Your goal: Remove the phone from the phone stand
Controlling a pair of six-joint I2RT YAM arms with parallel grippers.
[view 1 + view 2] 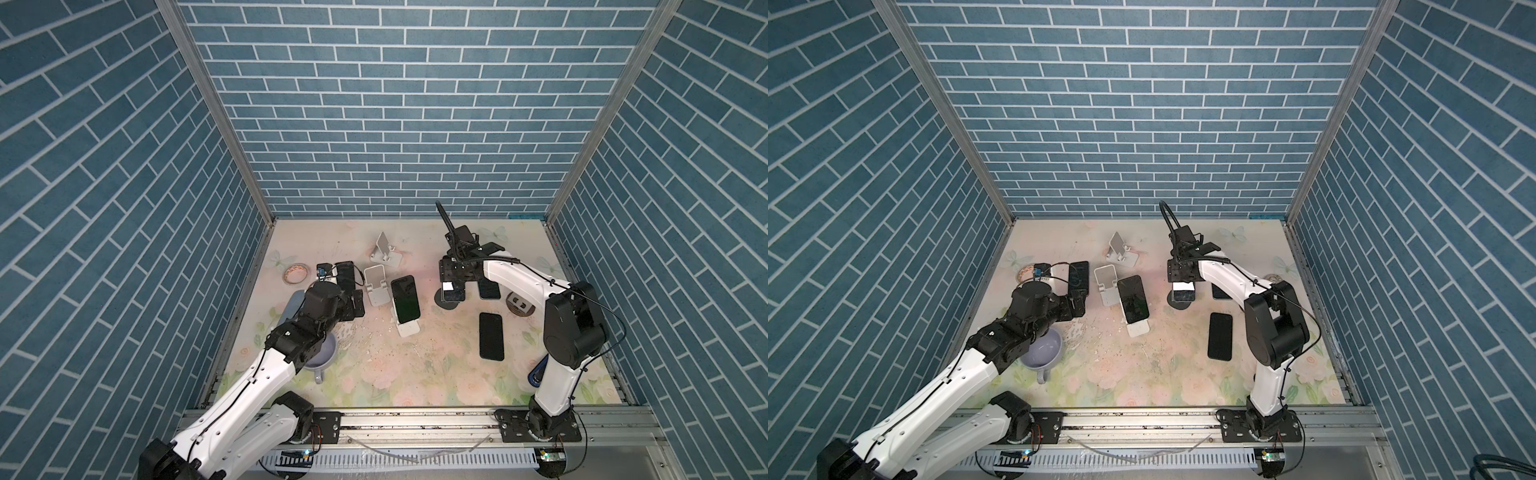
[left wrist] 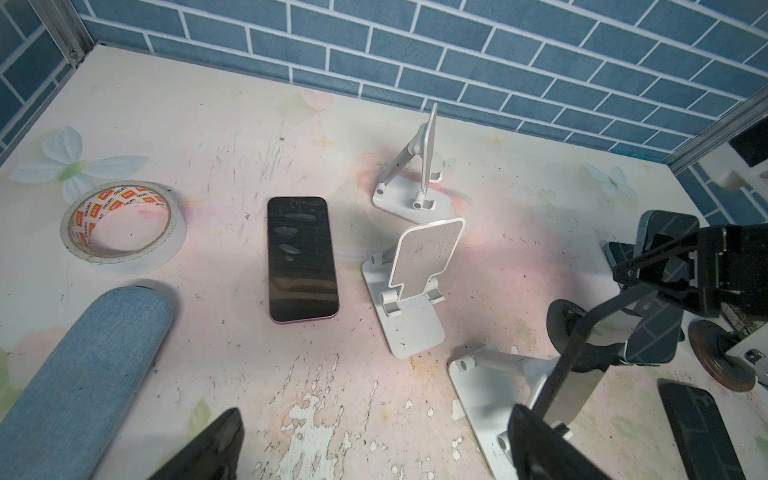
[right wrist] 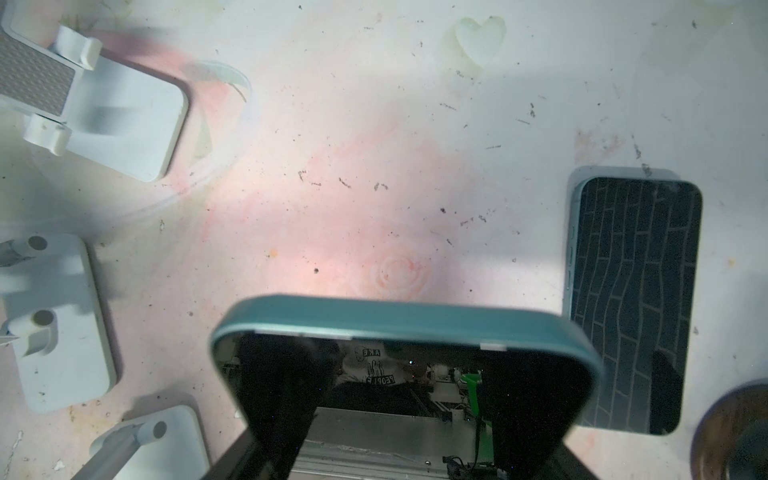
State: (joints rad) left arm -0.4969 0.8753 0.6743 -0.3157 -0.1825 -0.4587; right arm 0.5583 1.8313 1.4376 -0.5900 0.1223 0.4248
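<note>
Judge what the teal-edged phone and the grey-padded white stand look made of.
Teal-edged phone: glossy glass front, shown by mirror-like reflections; satin teal rim, metal or plastic unclear.
Grey-padded white stand: probably matte plastic, with moulded hinge knuckles; the pad is textured, likely rubber.

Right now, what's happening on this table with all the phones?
The right gripper is shut on the teal phone, which sits on the black stand, apparently not yet lifted off. The left gripper hangs open, holding nothing, near two empty white stands. A second phone leans on a third white stand.
</note>
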